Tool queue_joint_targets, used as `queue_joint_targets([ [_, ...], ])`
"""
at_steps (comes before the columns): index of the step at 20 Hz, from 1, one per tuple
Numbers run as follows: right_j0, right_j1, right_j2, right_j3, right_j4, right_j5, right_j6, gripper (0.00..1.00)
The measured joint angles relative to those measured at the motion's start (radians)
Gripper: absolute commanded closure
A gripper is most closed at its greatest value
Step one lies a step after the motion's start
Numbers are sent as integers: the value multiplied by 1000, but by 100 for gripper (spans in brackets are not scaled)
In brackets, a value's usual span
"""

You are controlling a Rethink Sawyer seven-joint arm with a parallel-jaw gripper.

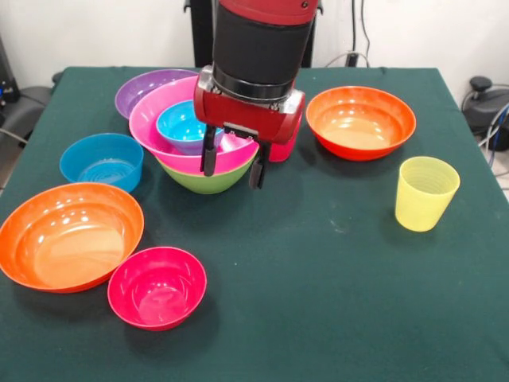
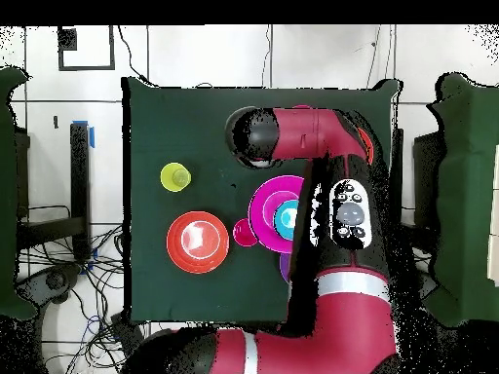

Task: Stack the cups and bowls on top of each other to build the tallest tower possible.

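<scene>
The tower stands at mid-table: a green bowl [image 1: 208, 182] at the bottom, the big pink bowl [image 1: 156, 119] nested in it, and a small blue bowl [image 1: 181, 124] inside the pink one. My gripper [image 1: 234, 165] hangs open in front of the tower's right side, with both fingers outside the pink bowl. A red cup [image 1: 285, 148] stands just behind the gripper, mostly hidden. The yellow cup [image 1: 425, 193] stands alone at the right. In the overhead view the arm covers the gripper; the pink bowl [image 2: 265, 206] and the yellow cup [image 2: 175, 176] show.
A purple bowl [image 1: 141, 86] sits behind the tower and an orange bowl [image 1: 360, 121] to its right. At the left are a blue bowl [image 1: 102, 161], a second orange bowl [image 1: 70, 235] and a small red-pink bowl [image 1: 157, 286]. All rest on the green table [image 1: 334, 302].
</scene>
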Motion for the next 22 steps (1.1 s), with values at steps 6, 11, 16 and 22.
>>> queue_joint_targets([
  [6, -20, 5, 36, 0, -12, 50, -183, 0],
  [11, -21, 5, 56, 0, -12, 51, -216, 0],
  [16, -21, -2, 63, 0, -13, 51, -216, 0],
  [22, -21, -24, 62, 0, -13, 51, -216, 0],
])
